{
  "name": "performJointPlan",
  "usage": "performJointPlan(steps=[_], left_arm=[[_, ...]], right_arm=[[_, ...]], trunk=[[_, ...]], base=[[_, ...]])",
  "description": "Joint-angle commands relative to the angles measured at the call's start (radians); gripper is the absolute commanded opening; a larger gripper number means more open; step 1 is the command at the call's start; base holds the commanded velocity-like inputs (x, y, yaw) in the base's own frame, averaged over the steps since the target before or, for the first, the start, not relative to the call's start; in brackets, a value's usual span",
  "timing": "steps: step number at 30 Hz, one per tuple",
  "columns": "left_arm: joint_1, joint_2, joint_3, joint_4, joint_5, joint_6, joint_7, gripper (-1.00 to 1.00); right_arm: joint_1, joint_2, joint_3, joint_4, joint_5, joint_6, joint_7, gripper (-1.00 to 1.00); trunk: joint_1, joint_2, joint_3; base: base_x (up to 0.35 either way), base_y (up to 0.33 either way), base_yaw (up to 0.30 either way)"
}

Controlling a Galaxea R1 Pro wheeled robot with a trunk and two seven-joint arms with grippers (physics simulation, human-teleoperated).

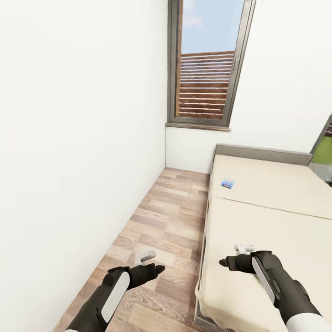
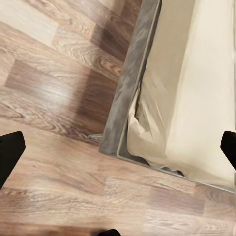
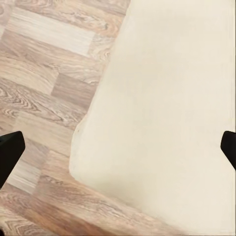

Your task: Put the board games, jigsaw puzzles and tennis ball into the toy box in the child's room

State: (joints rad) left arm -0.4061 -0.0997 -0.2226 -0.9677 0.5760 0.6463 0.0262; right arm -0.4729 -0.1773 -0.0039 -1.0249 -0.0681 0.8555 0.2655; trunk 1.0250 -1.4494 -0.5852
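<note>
One board game [image 1: 228, 183], a small blue box, lies flat on the beige bed [image 1: 272, 216] near its head end. My left gripper [image 1: 146, 255] hangs open over the wooden floor [image 1: 161, 221] beside the bed, with nothing between its fingers. In the left wrist view the bed's foot corner [image 2: 182, 98] and its grey frame [image 2: 125, 93] lie below the open fingers [image 2: 10, 152]. My right gripper [image 1: 244, 248] is open and empty above the mattress's near left edge, far short of the blue box. The right wrist view looks down on that mattress corner [image 3: 167, 123].
A white wall [image 1: 69, 138] runs along the left of a narrow strip of floor between it and the bed. A tall window [image 1: 205, 64] is in the far wall above the grey headboard [image 1: 263, 154]. Another window's edge [image 1: 325, 138] is at the right.
</note>
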Motion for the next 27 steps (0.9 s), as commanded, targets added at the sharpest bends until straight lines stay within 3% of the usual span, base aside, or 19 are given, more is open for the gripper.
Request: performJointPlan(steps=[1, 27], left_arm=[[0.000, 0.000, 0.000, -0.001, 0.005, 0.004, 0.003, 1.00], [0.000, 0.000, 0.000, 0.002, 0.004, 0.004, 0.009, 1.00]], right_arm=[[0.000, 0.000, 0.000, -0.001, -0.007, 0.005, -0.001, 1.00], [0.000, -0.002, -0.001, -0.005, -0.006, 0.005, -0.002, 1.00]], trunk=[[0.000, -0.001, -0.001], [0.000, -0.001, -0.001]], base=[[0.004, 0.002, -0.283], [0.001, 0.001, -0.284]])
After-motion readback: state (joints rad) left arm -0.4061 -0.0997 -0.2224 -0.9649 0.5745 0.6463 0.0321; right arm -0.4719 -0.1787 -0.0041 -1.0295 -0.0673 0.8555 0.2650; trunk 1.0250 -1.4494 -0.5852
